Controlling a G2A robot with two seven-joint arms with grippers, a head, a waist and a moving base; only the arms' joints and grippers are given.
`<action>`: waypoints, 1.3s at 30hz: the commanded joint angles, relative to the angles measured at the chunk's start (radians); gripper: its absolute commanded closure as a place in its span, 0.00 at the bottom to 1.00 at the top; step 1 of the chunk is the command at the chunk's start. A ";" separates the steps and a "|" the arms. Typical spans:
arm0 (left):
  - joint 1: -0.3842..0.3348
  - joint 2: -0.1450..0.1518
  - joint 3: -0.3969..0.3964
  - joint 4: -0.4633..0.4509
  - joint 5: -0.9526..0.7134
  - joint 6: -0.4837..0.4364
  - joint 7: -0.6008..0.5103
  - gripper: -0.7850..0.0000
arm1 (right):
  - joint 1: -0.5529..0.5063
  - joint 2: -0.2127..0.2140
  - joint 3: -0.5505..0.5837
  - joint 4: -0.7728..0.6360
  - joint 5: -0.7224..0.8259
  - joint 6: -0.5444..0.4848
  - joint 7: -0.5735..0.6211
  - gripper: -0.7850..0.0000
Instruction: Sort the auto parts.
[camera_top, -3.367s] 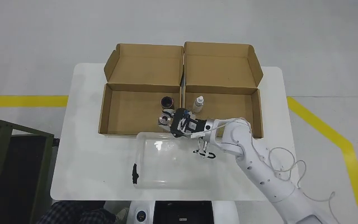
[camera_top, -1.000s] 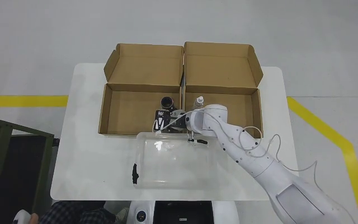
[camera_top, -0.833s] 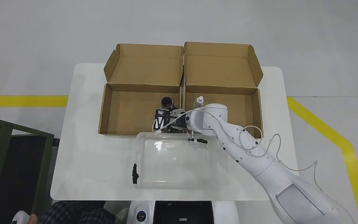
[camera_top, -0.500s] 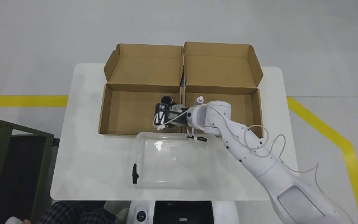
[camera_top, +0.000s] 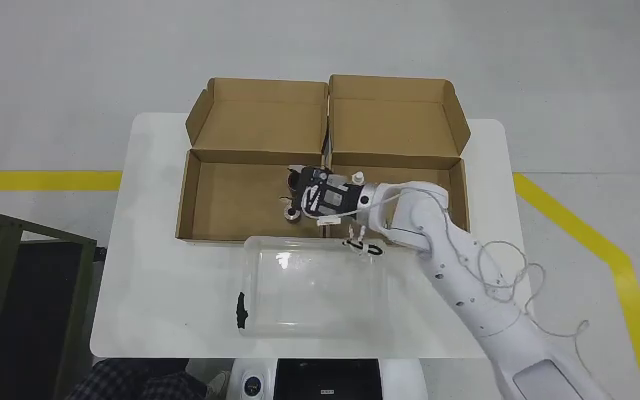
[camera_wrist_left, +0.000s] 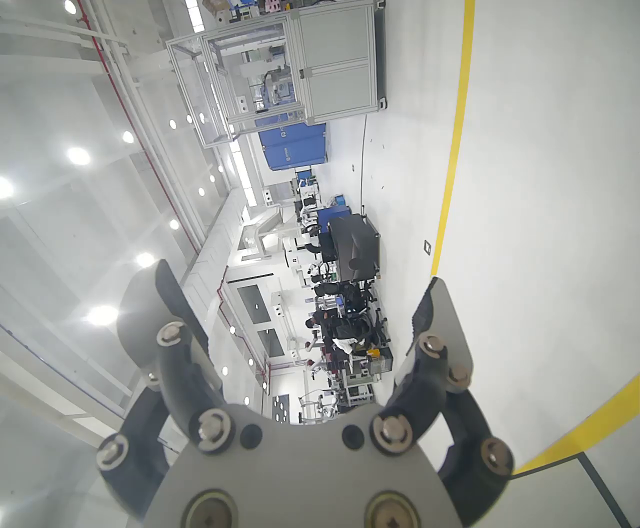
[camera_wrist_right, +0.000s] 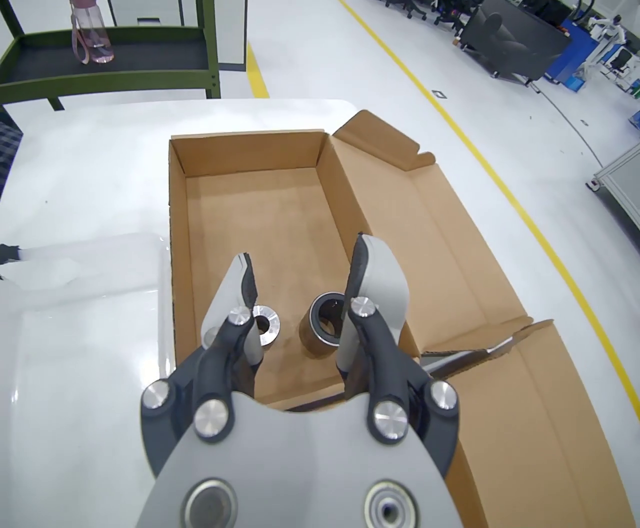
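The right gripper is held over the left cardboard box, its fingers wide apart and empty. The silver ring and the dark bushing lie close together at the box's right side. If the gripper is lowered, one part may be knocked aside or both may be caught together. The left gripper is also spread wide and empty. The white table is glossy. Yellow floor lines are seen in the hall.
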 joint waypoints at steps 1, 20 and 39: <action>0.000 0.000 0.000 0.000 0.000 0.000 0.000 0.00 | -0.047 0.011 0.037 -0.061 0.007 0.000 0.015 0.53; 0.000 0.000 0.000 0.000 0.000 0.000 0.000 0.00 | -0.601 0.111 0.434 -0.474 -0.141 -0.023 0.038 0.16; 0.000 0.000 0.000 0.000 0.000 0.000 0.000 0.00 | -0.938 0.145 0.863 -0.587 -0.104 0.024 -0.104 0.00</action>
